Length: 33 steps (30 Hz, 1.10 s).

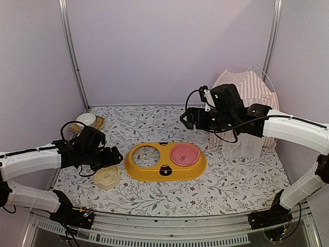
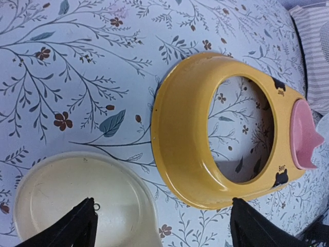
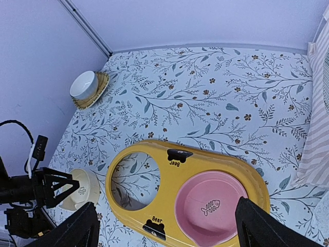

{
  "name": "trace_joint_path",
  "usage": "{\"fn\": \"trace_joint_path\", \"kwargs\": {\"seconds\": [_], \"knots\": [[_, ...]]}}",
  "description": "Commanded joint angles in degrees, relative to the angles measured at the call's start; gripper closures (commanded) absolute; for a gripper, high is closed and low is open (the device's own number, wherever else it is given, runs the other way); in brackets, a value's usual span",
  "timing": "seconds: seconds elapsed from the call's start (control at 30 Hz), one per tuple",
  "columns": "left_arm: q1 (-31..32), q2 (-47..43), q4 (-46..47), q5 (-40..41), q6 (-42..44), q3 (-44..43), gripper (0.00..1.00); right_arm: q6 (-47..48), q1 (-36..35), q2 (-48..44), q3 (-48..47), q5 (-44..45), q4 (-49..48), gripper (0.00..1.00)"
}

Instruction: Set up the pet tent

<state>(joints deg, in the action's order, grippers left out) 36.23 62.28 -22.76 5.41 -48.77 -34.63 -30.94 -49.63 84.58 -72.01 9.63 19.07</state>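
Pet tent (image 1: 249,87) sits in the far right corner of the bench (image 1: 154,123). Its striped fabric is up against the right wall, its lace front hangs toward the bench, and it's partly hidden behind the right arm. Right hand (image 1: 186,118) is up in the air with its jaws spread wide and nothing in them, just left of the tent over the yellow feeder (image 1: 165,170). Pink bowl (image 1: 184,154) is seated in the feeder's right hole. Left hand (image 1: 117,156) is also wide open and empty, low over the cream bowl (image 1: 107,177) beside the feeder's left end.
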Motion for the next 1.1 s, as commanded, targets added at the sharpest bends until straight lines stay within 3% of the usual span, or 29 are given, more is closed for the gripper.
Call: {"fn": "trace_joint_path", "kwargs": {"seconds": [0.0, 0.37, 0.6, 0.93, 1.07], "knots": [[1.37, 4.05, -0.09, 4.01, -3.17, 0.52, 0.12, 2.11, -0.17, -3.68, 1.12, -0.93, -0.93, 0.07], [-0.38, 12.15, 1.67, 9.21, -0.82, 0.28, 0.26, 2.90, -0.15, -6.80, 1.64, -2.24, 2.13, 0.07], [-7.41, 15.43, 5.85, 8.88, 4.29, -0.19, 0.27, 2.86, -0.13, -6.18, 1.08, -5.28, 3.94, 0.07], [-15.79, 25.82, 10.52, 5.74, 15.59, -10.69, 0.27, 3.31, -0.20, -6.47, -0.20, -4.63, 7.27, 0.07], [-15.68, 30.23, 8.61, 3.44, 18.10, -16.02, 0.28, 2.86, -0.20, -7.31, 0.15, -3.84, 7.45, 0.07]]}}
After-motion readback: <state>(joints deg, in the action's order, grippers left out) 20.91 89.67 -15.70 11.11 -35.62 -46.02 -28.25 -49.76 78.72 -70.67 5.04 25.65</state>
